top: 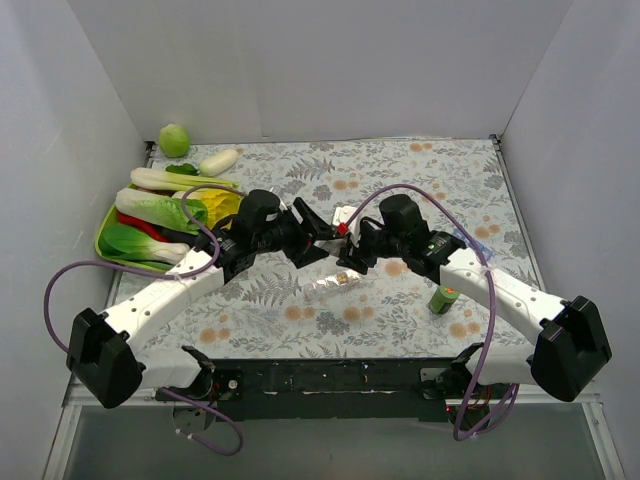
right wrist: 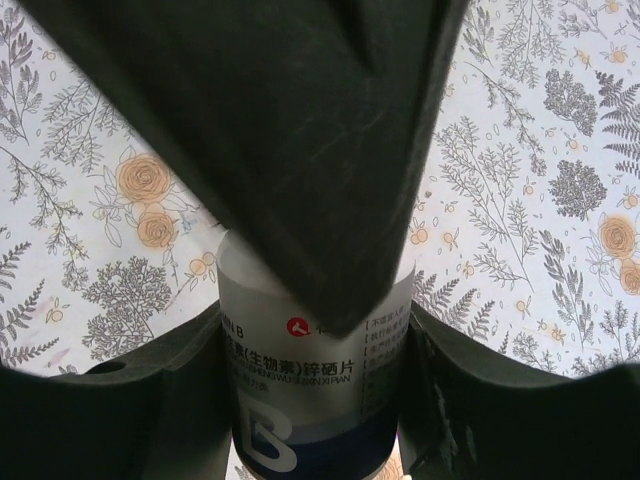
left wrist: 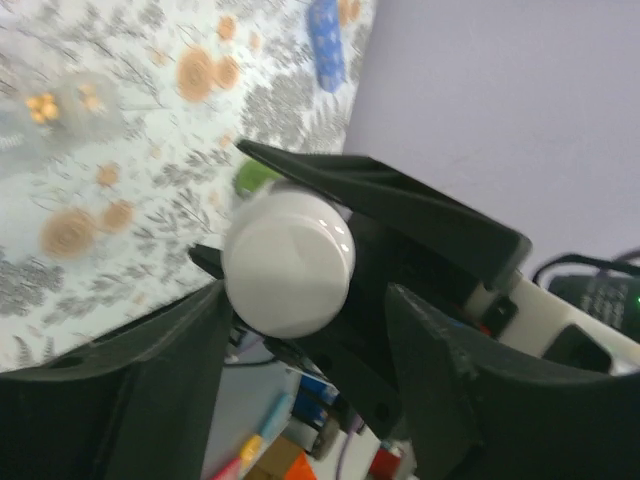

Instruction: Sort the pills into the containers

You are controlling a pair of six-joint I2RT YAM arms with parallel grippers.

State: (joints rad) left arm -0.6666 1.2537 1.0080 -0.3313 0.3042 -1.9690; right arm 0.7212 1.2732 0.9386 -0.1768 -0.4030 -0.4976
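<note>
Your left gripper (left wrist: 305, 292) stands slightly spread around a round white cap (left wrist: 288, 262), with a gap on one side. The clear plastic pill-box strip (top: 335, 287) lies on the floral table (top: 400, 170) near both grippers, with orange pills inside. Your right gripper (right wrist: 315, 322) pinches a white labelled pill bottle (right wrist: 315, 400). A small green bottle (top: 443, 298) stands further right.

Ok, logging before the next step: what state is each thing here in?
white bottle: clamped between the right fingers.
white cap: between the left fingers, gap at one side.
left gripper: open.
right gripper: shut on the white bottle.
clear pill box: flat on the table, orange pills inside.
green bottle: on the table, untouched.
</note>
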